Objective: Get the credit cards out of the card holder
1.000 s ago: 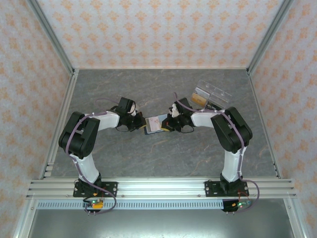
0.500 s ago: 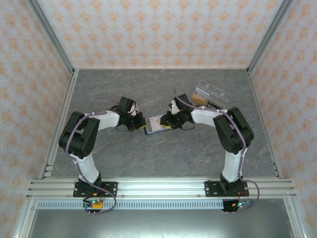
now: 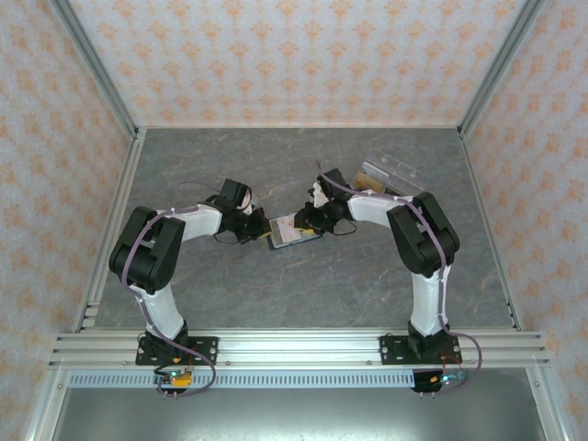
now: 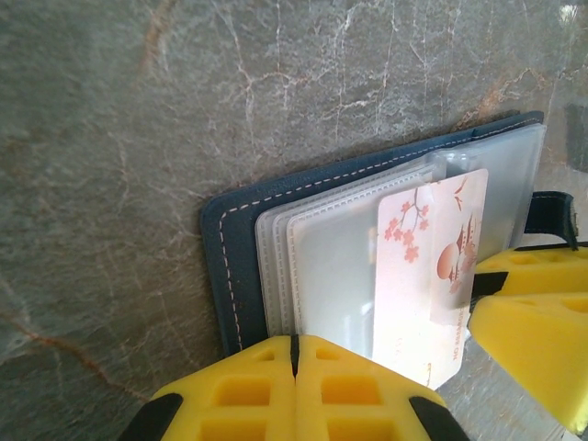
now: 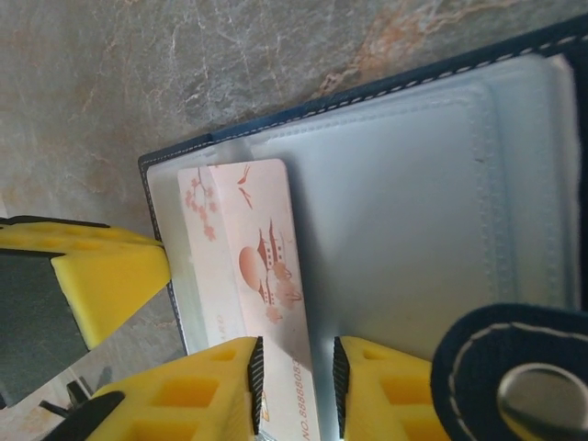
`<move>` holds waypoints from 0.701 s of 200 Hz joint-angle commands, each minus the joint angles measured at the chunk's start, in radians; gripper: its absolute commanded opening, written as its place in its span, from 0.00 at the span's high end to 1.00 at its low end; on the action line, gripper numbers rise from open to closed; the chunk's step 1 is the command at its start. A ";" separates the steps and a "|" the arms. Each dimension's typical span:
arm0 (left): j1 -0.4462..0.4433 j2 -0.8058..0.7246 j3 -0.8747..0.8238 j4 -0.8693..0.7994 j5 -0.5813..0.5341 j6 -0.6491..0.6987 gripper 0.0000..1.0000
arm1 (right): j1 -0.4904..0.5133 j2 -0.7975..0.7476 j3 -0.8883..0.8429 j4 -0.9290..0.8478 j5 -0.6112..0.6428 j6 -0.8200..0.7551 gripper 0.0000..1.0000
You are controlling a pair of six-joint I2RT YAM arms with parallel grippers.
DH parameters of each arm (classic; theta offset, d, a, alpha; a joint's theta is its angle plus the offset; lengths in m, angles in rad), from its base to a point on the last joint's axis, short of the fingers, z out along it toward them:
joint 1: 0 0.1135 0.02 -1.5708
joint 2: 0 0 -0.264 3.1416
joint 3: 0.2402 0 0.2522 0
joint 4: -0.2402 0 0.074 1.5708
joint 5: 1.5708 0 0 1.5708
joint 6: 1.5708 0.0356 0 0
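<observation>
Right gripper (image 5: 294, 367) we find with its jaws a little apart, and a credit card (image 5: 243, 248) lies flat on the holder beneath the fingertips, not between the pads. The card is pale pink with blossom and pagoda prints; it lies partly drawn out of a clear sleeve of the card holder (image 5: 413, 211), whose snap tab (image 5: 519, 377) sits just beside the right fingers. Left gripper (image 4: 294, 354) has its yellow pads together at the opposite edge of the holder (image 4: 225, 266); whether a sleeve lies between them we cannot tell. From above, both grippers (image 3: 308, 218) (image 3: 260, 228) meet over the open navy holder (image 3: 292, 230), flat on the grey marbled table (image 4: 138, 138) near its middle; a clear plastic box (image 3: 390, 173) sits behind the right arm.
</observation>
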 commanded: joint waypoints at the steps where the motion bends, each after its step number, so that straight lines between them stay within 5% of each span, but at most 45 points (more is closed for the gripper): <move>1: 0.004 0.034 -0.002 -0.078 -0.021 0.025 0.96 | 0.006 0.035 0.019 0.012 -0.048 -0.005 0.74; 32: 0.004 0.035 0.002 -0.075 -0.016 0.022 0.96 | 0.008 0.045 0.028 0.028 -0.061 0.004 0.77; 58: 0.004 0.035 0.014 -0.087 -0.017 0.026 0.96 | 0.007 0.040 0.030 0.026 -0.053 0.000 0.89; 93: 0.005 0.010 0.047 -0.127 -0.047 0.037 0.95 | -0.001 -0.069 0.003 -0.049 0.085 -0.058 0.98; 140: 0.004 -0.062 0.100 -0.217 -0.124 0.069 0.81 | -0.008 -0.242 -0.004 -0.189 0.236 -0.210 1.00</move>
